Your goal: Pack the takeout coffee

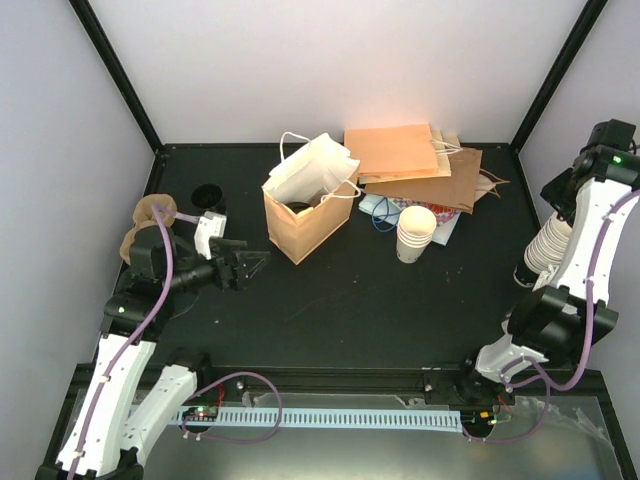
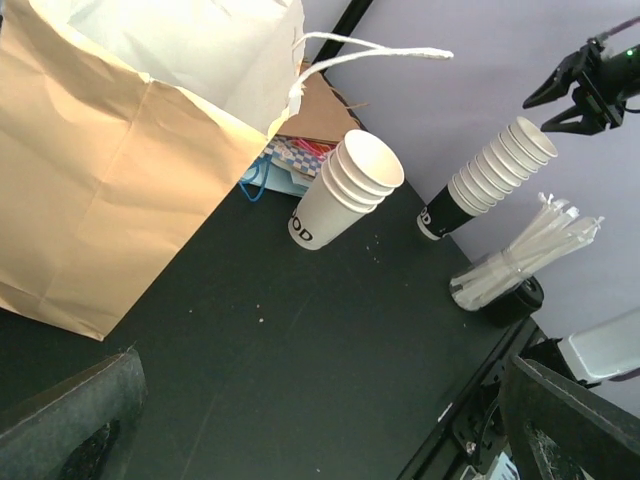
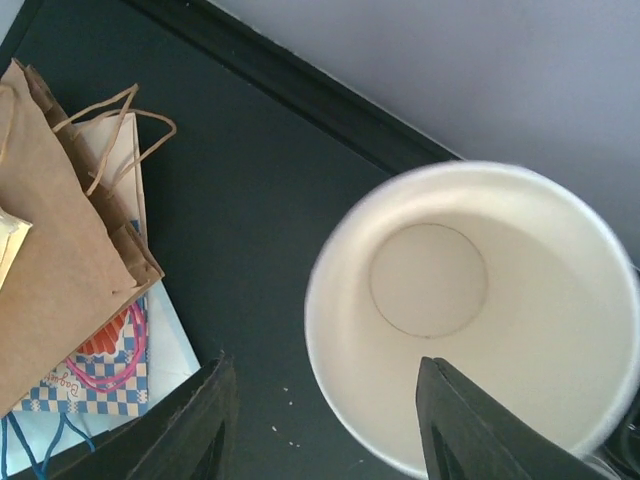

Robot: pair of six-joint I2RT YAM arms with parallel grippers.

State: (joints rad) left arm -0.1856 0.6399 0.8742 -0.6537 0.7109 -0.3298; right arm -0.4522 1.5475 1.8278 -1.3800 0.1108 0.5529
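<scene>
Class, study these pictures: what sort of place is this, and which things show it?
Probably a robot test bench staged as a takeout-packing station: left arm and right arm bolted to a black table inside plain walls, with a paper bag, stacked cups and straws laid out.

bag (image 1: 300, 235): centre | cup stack (image 1: 415, 235): right of bag | flat bags (image 1: 400, 155): behind stack

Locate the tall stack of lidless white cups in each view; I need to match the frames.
Top external: tall cup stack at far right, mid-height.
Left wrist: tall cup stack at upper right, leaning, just above the straws.
Right wrist: tall cup stack seen from straight above, fills the right half; only the top cup shows.
Shared landmark: blue checkered paper.
</scene>
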